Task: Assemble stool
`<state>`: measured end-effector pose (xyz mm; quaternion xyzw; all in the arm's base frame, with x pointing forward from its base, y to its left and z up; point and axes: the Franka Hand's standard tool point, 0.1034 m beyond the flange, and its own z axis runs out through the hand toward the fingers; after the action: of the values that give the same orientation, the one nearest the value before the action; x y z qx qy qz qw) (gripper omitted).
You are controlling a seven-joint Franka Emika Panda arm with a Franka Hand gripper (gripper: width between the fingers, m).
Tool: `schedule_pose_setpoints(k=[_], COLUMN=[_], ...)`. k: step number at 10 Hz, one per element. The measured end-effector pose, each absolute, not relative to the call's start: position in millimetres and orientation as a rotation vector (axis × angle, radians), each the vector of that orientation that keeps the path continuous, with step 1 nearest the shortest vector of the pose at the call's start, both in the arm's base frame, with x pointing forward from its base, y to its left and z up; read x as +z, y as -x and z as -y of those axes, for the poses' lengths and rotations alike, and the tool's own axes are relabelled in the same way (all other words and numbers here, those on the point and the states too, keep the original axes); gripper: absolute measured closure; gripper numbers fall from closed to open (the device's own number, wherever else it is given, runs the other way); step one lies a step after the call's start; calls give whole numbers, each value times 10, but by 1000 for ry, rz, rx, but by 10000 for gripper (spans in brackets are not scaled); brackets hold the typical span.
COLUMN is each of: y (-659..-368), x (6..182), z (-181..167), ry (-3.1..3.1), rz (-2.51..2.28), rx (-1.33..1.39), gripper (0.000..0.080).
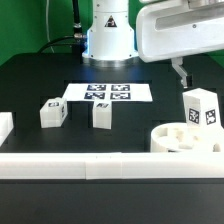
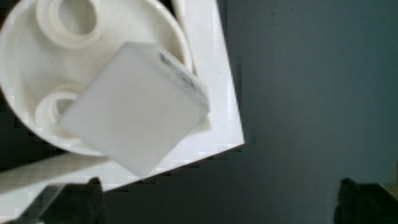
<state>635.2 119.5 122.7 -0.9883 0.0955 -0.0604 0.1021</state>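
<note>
**A:** White plastic nearest of all: long border rail (image 1: 70,165) across the front of the dark table (image 1: 30,85). Just behind it?

**B:** Round seat (image 1: 185,142), flat on the table at the exterior view's right, close behind the rail, sockets facing up. On its far side, upright leg (image 1: 202,108), short and blocky, with black-and-white tags on two faces. Foot hidden by the seat's rim, so cannot tell whether plugged into a socket or only standing there.

**A:** Any other legs?

**B:** Two more, loose on the table and well apart from the seat. Left leg (image 1: 52,112) toward the exterior view's left, middle leg (image 1: 102,115) near the centre, not touching each other. Farther back, marker board (image 1: 108,93), flat, between those two legs and the robot base (image 1: 108,35).

**A:** And the claw?

**B:** Gripper (image 2: 222,200) released, hanging above the seat and the upright leg. Dark fingertips (image 2: 365,197) spread wide at the edges of the wrist view, with nothing between them and touching nothing. Below, in that view: the upright leg seen from above, and two round sockets (image 2: 63,20) open beside it
</note>
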Motion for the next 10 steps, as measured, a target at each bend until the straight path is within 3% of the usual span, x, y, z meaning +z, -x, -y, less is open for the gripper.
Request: schedule_pose_setpoints(k=[6, 10], y=[-6309, -6299], x=[1003, 918], z=[-1121, -1023], ry=[3017, 3006], rz=[687, 751], rx=[-180, -167], gripper=[151, 151])
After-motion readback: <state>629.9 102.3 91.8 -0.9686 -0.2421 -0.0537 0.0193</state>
